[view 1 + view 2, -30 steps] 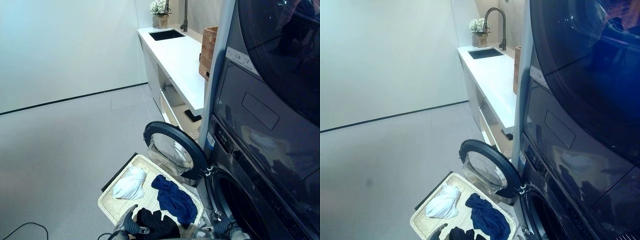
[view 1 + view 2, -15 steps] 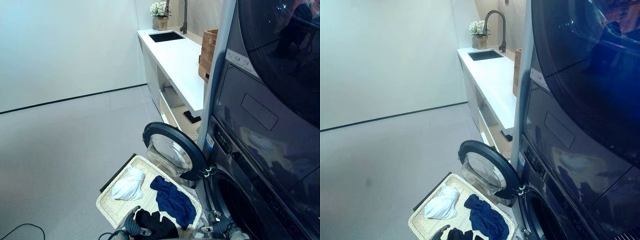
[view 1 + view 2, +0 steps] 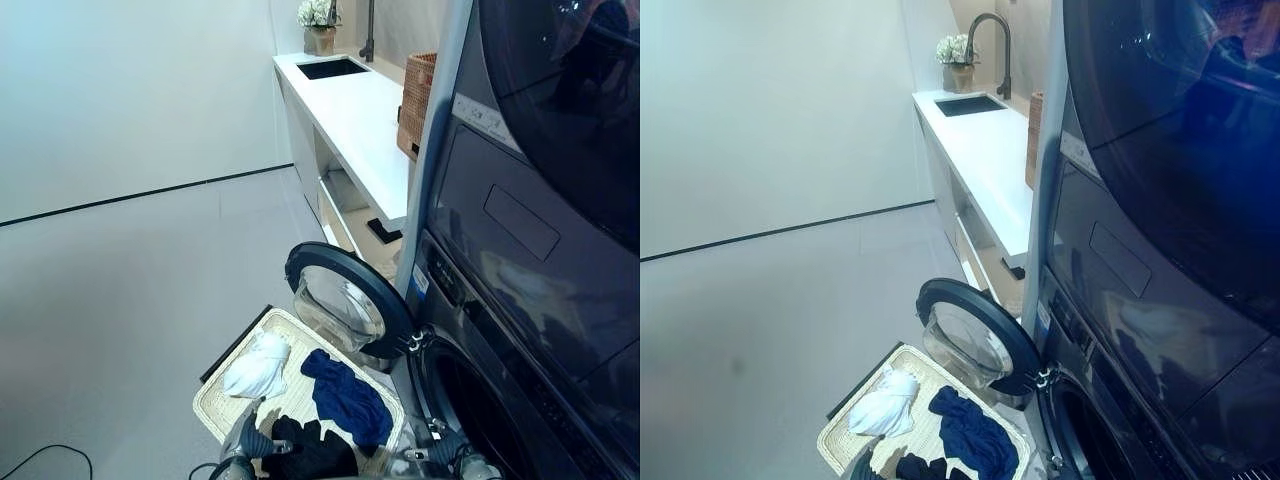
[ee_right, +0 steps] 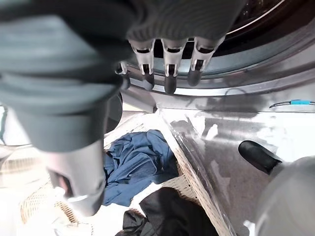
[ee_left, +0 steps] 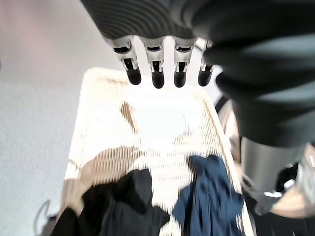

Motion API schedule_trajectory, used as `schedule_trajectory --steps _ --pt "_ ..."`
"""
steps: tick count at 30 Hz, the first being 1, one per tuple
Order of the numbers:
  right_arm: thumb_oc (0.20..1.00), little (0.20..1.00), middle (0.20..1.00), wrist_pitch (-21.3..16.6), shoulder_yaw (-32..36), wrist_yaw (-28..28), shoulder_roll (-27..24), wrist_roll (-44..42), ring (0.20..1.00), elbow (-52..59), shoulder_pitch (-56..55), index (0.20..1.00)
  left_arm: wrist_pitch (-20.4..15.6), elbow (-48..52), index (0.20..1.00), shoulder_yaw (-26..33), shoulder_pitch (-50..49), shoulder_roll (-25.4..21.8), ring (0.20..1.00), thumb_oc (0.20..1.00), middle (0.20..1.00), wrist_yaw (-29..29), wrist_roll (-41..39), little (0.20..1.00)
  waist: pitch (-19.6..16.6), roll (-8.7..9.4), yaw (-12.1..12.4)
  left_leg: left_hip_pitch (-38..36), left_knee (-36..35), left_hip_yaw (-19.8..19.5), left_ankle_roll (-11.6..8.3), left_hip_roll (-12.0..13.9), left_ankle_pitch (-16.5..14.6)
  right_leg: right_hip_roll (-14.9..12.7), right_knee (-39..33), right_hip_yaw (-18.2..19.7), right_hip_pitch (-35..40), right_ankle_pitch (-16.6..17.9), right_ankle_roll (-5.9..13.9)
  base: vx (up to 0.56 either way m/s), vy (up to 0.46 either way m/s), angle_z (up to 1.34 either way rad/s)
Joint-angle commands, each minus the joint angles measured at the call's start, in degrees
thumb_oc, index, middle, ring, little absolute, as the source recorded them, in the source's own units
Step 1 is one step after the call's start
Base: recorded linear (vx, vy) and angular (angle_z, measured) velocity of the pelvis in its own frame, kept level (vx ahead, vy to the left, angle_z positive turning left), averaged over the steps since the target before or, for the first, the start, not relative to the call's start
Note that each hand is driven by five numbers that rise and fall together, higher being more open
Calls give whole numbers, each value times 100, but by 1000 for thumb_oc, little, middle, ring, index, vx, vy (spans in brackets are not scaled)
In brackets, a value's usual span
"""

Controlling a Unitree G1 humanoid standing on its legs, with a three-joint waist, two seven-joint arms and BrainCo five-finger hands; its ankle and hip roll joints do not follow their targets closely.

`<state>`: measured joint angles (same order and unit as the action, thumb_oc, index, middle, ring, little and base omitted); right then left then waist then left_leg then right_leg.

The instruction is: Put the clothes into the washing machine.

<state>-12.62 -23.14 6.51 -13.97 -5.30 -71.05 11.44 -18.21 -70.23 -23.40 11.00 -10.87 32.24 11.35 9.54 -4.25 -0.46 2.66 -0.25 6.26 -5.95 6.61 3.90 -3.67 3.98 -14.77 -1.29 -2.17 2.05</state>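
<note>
- my left hand [image 5: 157, 69] hangs over the near end of the basket [image 3: 232, 392], fingers straight and slack, nothing in them.
- my right hand [image 4: 170, 61] is up by the washer's drum opening, fingers loosely extended, holding nothing.
- all three clothes lie in the basket: black garment [image 3: 318, 450] nearest me, blue garment [image 3: 348, 395] beside it on the washer side, white garment [image 3: 258, 366] at the far end, apart from the other two.
- the basket sits on the floor just in front of the washer [image 3: 500, 400], under the open door [image 3: 345, 298].
- the door is swung wide; the drum opening [image 3: 470, 405] is dark and i cannot tell whether anything is inside.
- beyond, a white counter [image 3: 350, 110] with a sink [image 3: 332, 68] and a wicker basket [image 3: 418, 95] runs along the wall; not involved.
- judgement: the loading looks barely begun, at the reach for the first pick, with every visible garment out of the drum.
- next move, as i read it: lower the left hand onto the white garment, close on a good bunch of cloth, lift clear of the rim, then swing past the door edge into the drum.
</note>
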Motion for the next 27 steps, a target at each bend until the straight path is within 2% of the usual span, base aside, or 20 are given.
schedule_trajectory --steps 1,6,7,8,11,14,18,22,27 --pt "1000 1000 1000 -385 -16 263 96 -245 1000 425 828 1000 -163 331 1000 222 1106 -354 1000 1000 1000 693 -250 1000 820 404 90 272 413 307 183 -243 -176 -417 978 179 -585 -61 346 -248 80 8" --pt "1000 1000 1000 -640 -73 524 -153 -341 1000 731 1127 1000 112 784 1000 245 1628 -591 1000 1000 1000 1172 -250 1000 1240 361 -9 1032 821 339 101 -186 -133 -406 1497 218 -1402 -217 289 -170 68 6" --pt "1000 1000 1000 -640 -73 523 -153 -341 1000 731 1128 1000 112 783 1000 245 1630 -591 1000 1000 1000 1172 -249 1000 1234 361 -10 1043 827 338 101 -186 -134 -408 1503 218 -1413 -219 289 -142 35 2" --pt "1000 1000 1000 -707 -122 569 -227 -480 1000 875 1283 1000 210 883 1000 223 1881 -668 1000 1000 1000 1326 -196 1000 1406 381 -8 1389 1032 355 67 -162 -124 -442 1739 168 -1731 -253 280 -106 19 8" --pt "1000 1000 1000 -778 -162 552 -310 -813 1000 1225 1493 1000 258 955 1000 313 2241 -895 1000 1000 1000 1359 -213 1000 1582 404 15 1908 1172 249 55 -167 -67 -440 2105 223 -2276 -328 267 -97 34 7" --pt "1000 1000 1000 -814 -235 688 -398 -1026 1000 1572 1705 1000 325 975 1000 341 2699 -1157 1000 1000 1000 1307 -275 1000 1736 424 -25 2338 1218 280 21 -166 -7 -379 2160 284 -2690 -320 259 -131 23 2" --pt "1000 1000 1000 -722 -333 871 -537 -1302 1000 2094 2182 1000 539 960 1000 319 3547 -1497 1000 1000 1000 1350 -513 1000 1995 456 -53 3016 1403 251 -9 -163 73 -345 2439 205 -3353 -341 212 -106 22 6" --pt "1000 1000 1000 -710 -403 989 -594 -1566 1000 2290 2526 1000 720 774 1000 234 4197 -1687 1000 1000 1000 1466 -560 1000 2025 553 -67 3630 1599 296 -72 -106 127 -414 2575 43 -3882 -309 190 -80 16 3" --pt "1000 1000 1000 -784 -419 1064 -679 -1893 1000 2316 2788 1000 865 472 1000 117 4768 -1874 1000 1000 1000 1542 -677 1000 2025 612 -100 4158 1807 296 -116 -50 127 -467 2718 13 -4386 -315 182 -30 22 -1"
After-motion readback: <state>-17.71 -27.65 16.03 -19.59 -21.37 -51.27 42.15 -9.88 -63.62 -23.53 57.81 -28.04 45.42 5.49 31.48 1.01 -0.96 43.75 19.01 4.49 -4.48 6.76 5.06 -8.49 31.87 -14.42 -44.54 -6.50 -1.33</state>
